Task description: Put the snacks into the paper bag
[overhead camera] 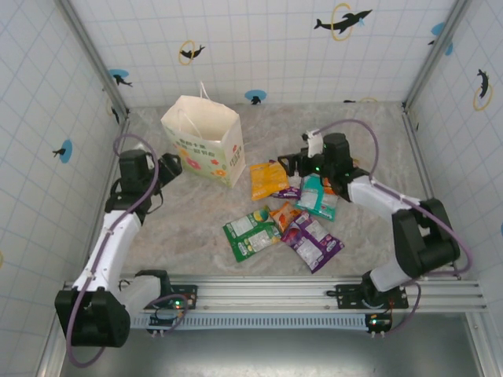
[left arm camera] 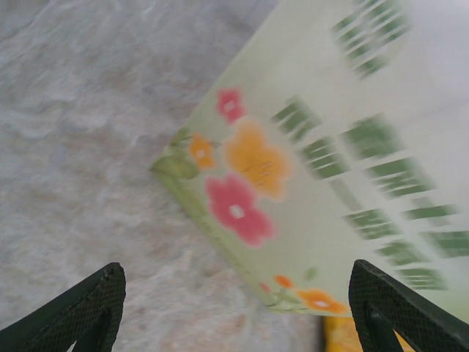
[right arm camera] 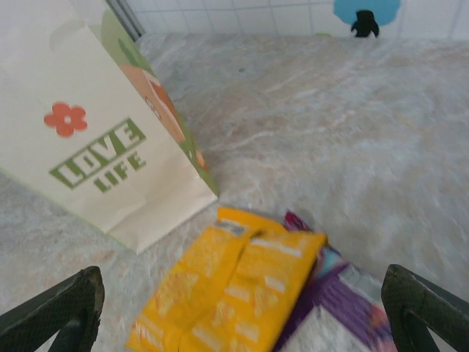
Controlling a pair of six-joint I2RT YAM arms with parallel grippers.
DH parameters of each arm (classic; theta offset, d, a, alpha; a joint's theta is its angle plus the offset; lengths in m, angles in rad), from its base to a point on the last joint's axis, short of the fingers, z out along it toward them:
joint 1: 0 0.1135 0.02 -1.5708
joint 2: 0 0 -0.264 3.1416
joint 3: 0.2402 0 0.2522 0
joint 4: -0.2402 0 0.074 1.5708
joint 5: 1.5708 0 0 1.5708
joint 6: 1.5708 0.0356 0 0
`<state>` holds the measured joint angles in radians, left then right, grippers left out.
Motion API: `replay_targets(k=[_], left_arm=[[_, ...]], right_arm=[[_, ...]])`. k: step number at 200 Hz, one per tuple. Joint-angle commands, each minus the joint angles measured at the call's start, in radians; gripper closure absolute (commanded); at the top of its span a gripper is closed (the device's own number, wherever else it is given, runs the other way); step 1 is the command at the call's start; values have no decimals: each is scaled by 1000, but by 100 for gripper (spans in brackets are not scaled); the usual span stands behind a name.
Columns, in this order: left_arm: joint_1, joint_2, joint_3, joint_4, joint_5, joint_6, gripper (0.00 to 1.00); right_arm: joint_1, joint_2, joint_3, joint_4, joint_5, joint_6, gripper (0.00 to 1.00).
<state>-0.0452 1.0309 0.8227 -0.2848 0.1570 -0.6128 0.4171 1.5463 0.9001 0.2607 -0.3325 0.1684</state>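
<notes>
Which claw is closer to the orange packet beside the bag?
Right. The right gripper is just beside the orange packet; the left gripper is off past the paper bag, on its other side.

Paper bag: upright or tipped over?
Upright: the paper bag stands on its base, its open mouth facing up.

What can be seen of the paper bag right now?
The paper bag is cream-white matte paper, standing upright on the marbled table toward the far left, mouth open upward, a white string handle rising from its far rim. Its broad side carries pink and orange flowers with green lettering; the narrow side reads LOVE LIFE under a red flower. Its visible interior looks empty. The left gripper hovers open by its near left corner; the orange packet lies close to its right base corner.
</notes>
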Motion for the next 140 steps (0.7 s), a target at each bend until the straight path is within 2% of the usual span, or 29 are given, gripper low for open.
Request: replay_targets(k=[1, 17, 52, 73, 110, 140], left_arm=[[-5, 21, 116, -138, 69, -24, 19], [-4, 49, 145, -179, 59, -45, 19], [-4, 59, 203, -138, 156, -112, 22], [-3, 52, 209, -89, 203, -154, 23], [-4, 87, 264, -84, 212, -162, 23], [-4, 131, 285, -54, 209, -176, 23]], right_arm=[[19, 85, 122, 4, -43, -42, 0], [21, 158, 185, 24, -113, -55, 0], [23, 321, 334, 67, -203, -72, 0], [31, 406, 423, 69, -205, -85, 0], [41, 489, 463, 219, -280, -103, 1], [59, 565, 534, 260, -312, -131, 0]])
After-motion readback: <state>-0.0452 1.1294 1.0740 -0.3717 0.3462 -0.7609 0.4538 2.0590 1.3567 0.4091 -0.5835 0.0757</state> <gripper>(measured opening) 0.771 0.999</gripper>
